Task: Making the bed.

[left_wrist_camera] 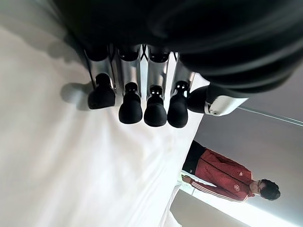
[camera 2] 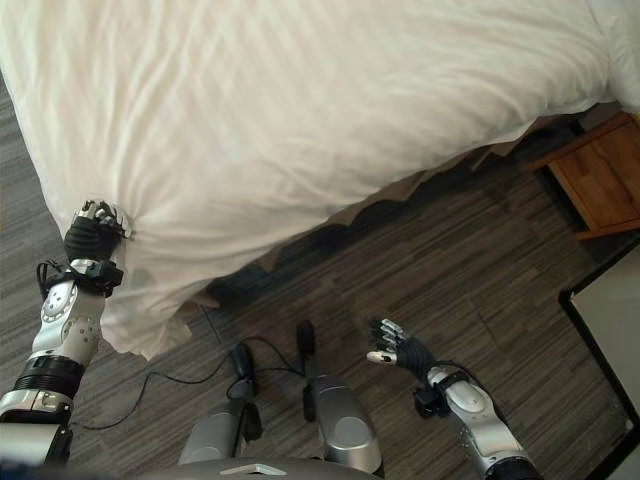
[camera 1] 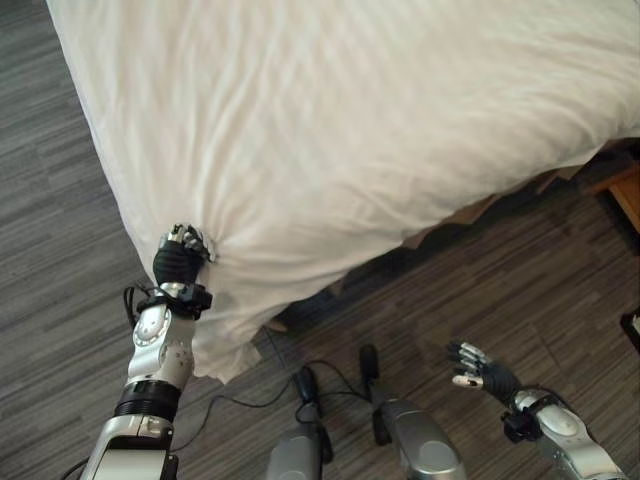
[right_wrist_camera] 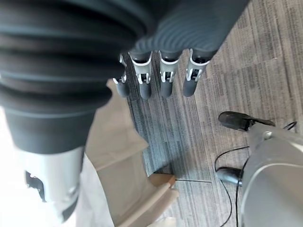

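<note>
Fingers of the left hand (camera 1: 183,250) were curled into a pinch of the white duvet (camera 1: 350,130) near its hanging corner, where creases fanned out. For a clean pull, that grip should hold firm and draw evenly outward. Over the floor (camera 1: 480,290), the right hand (camera 1: 478,370) hung loose-fingered and empty, well apart from the bed

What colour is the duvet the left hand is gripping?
White; the duvet, bunched in the left hand, shows best in the left eye view.

The white duvet (camera 1: 360,130) covers the bed, wrinkled, its corner hanging over the bed's edge toward the floor.
</note>
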Robot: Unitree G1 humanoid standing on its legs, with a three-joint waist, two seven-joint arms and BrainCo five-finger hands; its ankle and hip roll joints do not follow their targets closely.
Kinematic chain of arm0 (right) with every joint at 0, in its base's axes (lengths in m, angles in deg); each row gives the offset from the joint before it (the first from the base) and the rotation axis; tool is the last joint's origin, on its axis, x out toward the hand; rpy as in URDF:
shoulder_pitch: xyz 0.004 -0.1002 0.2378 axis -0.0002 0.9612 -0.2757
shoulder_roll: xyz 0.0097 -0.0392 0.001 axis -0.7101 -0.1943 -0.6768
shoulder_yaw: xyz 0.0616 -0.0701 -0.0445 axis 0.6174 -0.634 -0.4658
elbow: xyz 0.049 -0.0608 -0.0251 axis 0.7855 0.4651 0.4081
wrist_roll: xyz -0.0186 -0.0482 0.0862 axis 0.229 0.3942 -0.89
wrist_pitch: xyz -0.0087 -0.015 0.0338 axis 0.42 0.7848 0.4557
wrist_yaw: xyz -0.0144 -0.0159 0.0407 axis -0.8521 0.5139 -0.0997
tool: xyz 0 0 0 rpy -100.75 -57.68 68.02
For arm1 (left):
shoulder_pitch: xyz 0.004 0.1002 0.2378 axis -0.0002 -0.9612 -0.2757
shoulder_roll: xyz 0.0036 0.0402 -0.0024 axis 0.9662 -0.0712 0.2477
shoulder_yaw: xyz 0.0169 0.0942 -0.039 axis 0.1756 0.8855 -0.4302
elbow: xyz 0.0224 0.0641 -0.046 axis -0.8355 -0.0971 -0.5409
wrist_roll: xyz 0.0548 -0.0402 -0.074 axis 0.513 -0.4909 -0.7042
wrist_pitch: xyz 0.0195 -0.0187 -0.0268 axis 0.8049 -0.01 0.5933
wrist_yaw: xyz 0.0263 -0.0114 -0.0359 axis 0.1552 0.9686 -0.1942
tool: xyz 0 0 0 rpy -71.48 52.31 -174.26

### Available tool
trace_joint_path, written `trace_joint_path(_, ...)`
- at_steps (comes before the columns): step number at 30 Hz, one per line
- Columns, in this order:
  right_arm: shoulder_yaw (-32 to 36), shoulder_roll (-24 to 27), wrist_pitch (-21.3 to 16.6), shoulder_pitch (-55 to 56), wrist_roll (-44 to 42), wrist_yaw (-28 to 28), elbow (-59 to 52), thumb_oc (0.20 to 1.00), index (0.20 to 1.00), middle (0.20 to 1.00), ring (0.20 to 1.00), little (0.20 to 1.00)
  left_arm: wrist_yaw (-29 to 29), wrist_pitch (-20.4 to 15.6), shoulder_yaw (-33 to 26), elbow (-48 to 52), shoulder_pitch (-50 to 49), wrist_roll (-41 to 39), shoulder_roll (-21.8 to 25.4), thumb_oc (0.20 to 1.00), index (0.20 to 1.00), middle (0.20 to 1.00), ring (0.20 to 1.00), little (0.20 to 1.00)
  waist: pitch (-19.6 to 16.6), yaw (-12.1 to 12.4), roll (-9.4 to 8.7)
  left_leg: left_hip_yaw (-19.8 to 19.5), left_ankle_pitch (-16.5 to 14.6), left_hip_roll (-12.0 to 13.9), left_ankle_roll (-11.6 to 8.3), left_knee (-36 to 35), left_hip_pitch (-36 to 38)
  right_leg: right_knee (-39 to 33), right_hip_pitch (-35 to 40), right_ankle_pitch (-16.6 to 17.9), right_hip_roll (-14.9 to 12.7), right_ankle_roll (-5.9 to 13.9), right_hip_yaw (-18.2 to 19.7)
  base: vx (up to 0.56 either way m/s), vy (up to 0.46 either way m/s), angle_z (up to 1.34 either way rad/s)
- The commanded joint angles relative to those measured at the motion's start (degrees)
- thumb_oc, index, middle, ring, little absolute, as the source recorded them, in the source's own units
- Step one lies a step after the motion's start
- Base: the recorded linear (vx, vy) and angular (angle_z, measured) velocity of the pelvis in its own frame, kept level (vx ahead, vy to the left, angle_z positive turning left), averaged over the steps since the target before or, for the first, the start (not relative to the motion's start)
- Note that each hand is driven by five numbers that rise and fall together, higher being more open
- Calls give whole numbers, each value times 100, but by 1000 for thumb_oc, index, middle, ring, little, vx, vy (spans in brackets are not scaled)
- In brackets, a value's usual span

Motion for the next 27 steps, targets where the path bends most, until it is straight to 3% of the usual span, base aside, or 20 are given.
trace_joint_path(1,-170,42,-239,-30,-197,-93,-152,1000,1000,1000,1000,1000,-168,-35,-147,-753,54,38,114,200,200,200,200,200,-144,52,-335,-326,313,217,-307,31,-93,367,-213,-219,-716,572,17,0,0,0)
trace_joint_path(5,-171,42,-240,-30,-197,-93,-152,1000,1000,1000,1000,1000,-168,-35,-147,-753,54,37,114,200,200,200,200,200,-145,51,-334,-326,313,217,-307,31,-94,368,-213,-219,-716,572,16,-13,-6,0)
trace_joint_path(6,-161,23,-296,-158,-278,-239,-240,1000,1000,1000,1000,1000,-206,-28,-298,-1114,-73,-119,-228,200,200,200,200,200,103,77,-366,-373,382,232,-325,31,-344,332,-382,-157,-702,570,-63,-51,-22,-1)
trace_joint_path(10,-115,-87,-341,-153,-311,-337,-260,1000,1000,1000,1000,1000,-208,-59,-503,-1224,-353,-406,-676,200,200,200,200,200,196,126,-377,-395,406,247,-347,31,-450,287,-452,-132,-699,572,-106,-6,-19,9)
trace_joint_path(14,-137,-259,-404,-192,-343,-468,-147,1000,1000,1000,1000,1000,-137,8,-802,-2101,-557,-767,-1040,200,200,200,200,200,282,185,-471,-392,416,297,-365,31,-545,248,-512,-138,-668,559,-144,3,-53,6)
trace_joint_path(27,-302,-415,-483,-143,-500,-613,-33,1000,1000,1000,1000,1000,-308,61,-1398,-3328,-726,-816,-894,200,200,200,200,200,392,301,-739,-451,438,423,-418,33,-643,168,-557,-126,-564,536,-246,-5,-48,6)
